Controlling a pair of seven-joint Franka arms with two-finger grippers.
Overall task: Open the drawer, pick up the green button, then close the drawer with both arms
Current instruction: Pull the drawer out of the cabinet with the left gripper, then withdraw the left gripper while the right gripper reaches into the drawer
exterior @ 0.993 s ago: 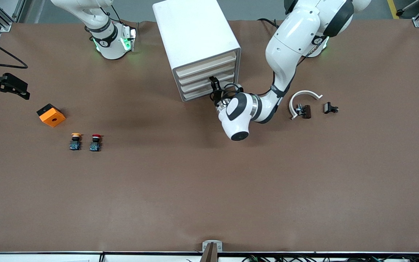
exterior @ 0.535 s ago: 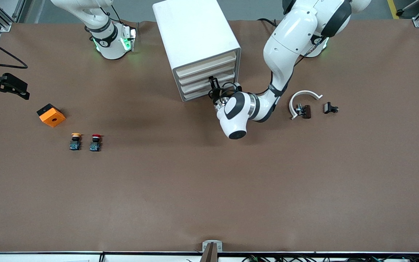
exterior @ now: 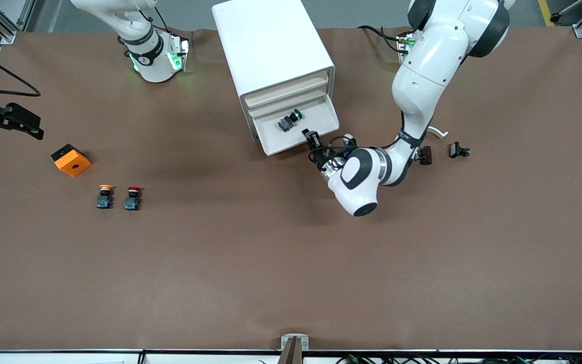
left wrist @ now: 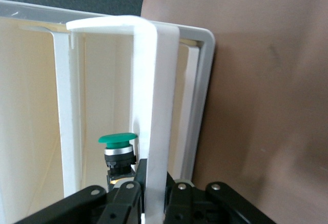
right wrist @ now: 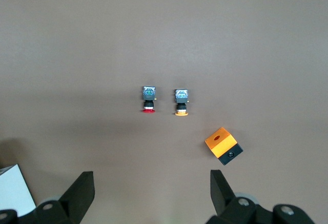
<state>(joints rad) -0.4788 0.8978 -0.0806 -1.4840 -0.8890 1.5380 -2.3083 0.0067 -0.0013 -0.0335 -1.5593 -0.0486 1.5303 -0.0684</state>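
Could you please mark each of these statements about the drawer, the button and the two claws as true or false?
1. The drawer is pulled out of the cabinet. True.
2. The green button lies in the drawer. True.
3. The left claw is open above the button. False: it is shut on the drawer's front edge.
4. The right claw holds the orange block. False: it is open, up over the table, holding nothing.
5. The yellow button and red button stand side by side on the table. True.

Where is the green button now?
In the front view, the green button lies inside the pulled-out drawer of the white cabinet, just beside the left pincer that grips the drawer's front edge.
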